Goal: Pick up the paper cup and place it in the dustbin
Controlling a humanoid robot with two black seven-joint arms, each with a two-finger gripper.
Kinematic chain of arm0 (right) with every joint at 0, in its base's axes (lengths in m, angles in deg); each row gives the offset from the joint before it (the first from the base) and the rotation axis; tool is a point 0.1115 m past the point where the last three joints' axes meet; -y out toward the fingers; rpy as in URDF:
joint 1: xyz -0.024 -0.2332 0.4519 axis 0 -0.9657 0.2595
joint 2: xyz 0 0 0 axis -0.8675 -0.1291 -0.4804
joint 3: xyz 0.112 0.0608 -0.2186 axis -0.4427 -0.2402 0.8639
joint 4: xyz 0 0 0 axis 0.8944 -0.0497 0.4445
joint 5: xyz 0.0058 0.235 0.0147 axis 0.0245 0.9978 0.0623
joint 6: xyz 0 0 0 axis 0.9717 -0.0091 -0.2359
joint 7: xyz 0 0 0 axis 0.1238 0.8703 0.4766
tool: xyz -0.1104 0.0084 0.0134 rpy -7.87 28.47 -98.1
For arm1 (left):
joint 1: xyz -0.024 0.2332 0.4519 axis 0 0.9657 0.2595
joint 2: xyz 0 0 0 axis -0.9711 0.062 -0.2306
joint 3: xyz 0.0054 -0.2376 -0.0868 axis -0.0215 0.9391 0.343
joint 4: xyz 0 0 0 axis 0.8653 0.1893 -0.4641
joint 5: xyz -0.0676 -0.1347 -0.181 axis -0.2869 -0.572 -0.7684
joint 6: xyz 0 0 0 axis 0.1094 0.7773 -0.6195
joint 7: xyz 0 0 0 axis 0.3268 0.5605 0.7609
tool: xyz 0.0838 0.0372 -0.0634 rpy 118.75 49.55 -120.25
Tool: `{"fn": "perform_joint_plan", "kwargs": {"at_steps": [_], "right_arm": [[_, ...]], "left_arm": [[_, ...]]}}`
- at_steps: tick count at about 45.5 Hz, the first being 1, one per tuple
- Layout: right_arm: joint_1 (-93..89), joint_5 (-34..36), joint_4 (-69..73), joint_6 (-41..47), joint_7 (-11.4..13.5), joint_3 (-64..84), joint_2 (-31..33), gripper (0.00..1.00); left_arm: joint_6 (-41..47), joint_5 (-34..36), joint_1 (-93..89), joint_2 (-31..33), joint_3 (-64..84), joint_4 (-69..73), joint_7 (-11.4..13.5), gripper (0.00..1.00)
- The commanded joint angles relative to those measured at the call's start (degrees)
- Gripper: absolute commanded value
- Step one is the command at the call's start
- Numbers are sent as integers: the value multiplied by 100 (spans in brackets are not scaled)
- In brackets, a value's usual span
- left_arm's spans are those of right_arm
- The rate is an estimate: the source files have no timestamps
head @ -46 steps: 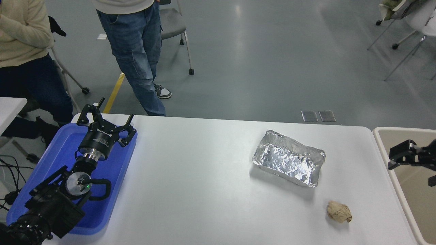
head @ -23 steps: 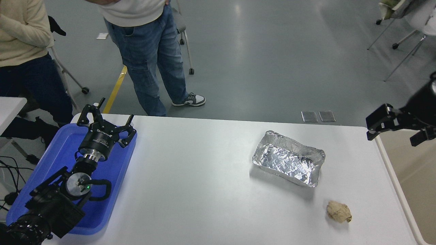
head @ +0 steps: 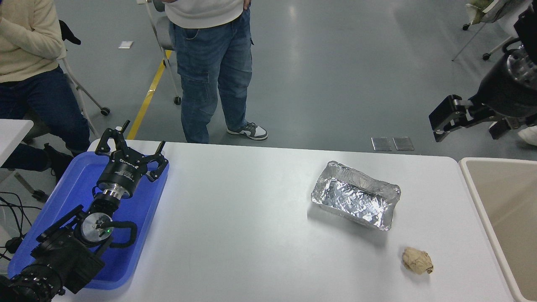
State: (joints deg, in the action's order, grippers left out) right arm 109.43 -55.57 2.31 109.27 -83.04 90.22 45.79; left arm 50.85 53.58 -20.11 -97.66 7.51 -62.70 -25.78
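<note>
No paper cup shows anywhere in the head view; it is out of view. The dustbin (head: 509, 197), beige with a thick pale rim, stands against the table's right end, and the part of its inside that I can see holds nothing. My right gripper (head: 465, 131) hangs high above the table's far right corner, up and a little left of the dustbin, open with nothing between its fingers. My left gripper (head: 130, 147) is parked over the blue tray (head: 75, 180) at the lower left, open.
A crinkled silver foil tray (head: 355, 195) sits right of the table's centre. A crumpled tan paper ball (head: 417, 260) lies near the front right. One person stands at the far side (head: 214, 67); another sits at the upper left (head: 25, 63).
My right gripper has risen from over the dustbin to well above the table's far right corner, moving left. The standing person has walked to the right.
</note>
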Motion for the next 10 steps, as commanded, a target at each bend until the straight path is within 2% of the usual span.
{"fn": "perform_joint_plan", "kwargs": {"at_steps": [1,10], "right_arm": [[-31,-150,7,3,12,25,-134,100],[-40,-133,-28,3,12,78,-108,100]], "left_arm": [[-1,-2,0,0,0,0,0,100],[-1,-2,0,0,0,0,0,100]]}}
